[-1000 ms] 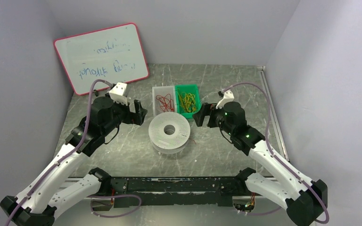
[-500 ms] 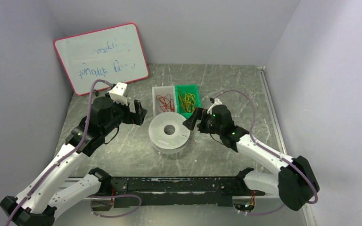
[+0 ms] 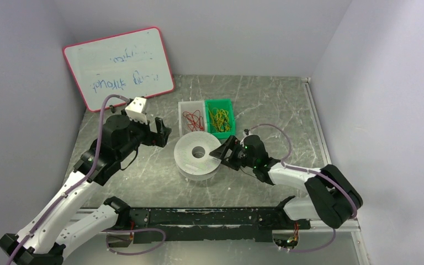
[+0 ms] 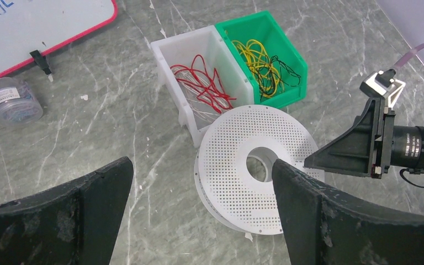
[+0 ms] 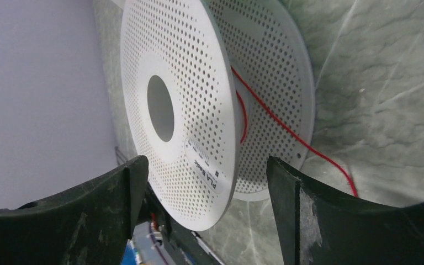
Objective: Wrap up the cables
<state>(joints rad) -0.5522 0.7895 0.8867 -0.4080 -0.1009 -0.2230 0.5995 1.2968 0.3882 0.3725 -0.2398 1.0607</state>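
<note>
Thin red cables (image 4: 204, 85) lie tangled in a white bin (image 3: 184, 113); yellow cables (image 4: 256, 55) lie in a green bin (image 3: 229, 113) beside it. One red cable (image 5: 276, 124) runs between the flanges of the white perforated spool (image 3: 199, 154) and trails out onto the table. My right gripper (image 5: 204, 165) is open at the spool's right edge, its jaws on either side of the upper flange rim without touching it. My left gripper (image 4: 201, 163) is wide open and holds nothing, hovering left of the spool (image 4: 237, 182).
A red-framed whiteboard (image 3: 118, 66) leans at the back left, with a small clear jar (image 4: 14, 99) in front of it. Grey walls close in the left, back and right. A black rail (image 3: 210, 218) runs along the near edge.
My right arm has swung left and down to the spool's right rim, and its jaws have narrowed a little. The left arm has barely shifted.
</note>
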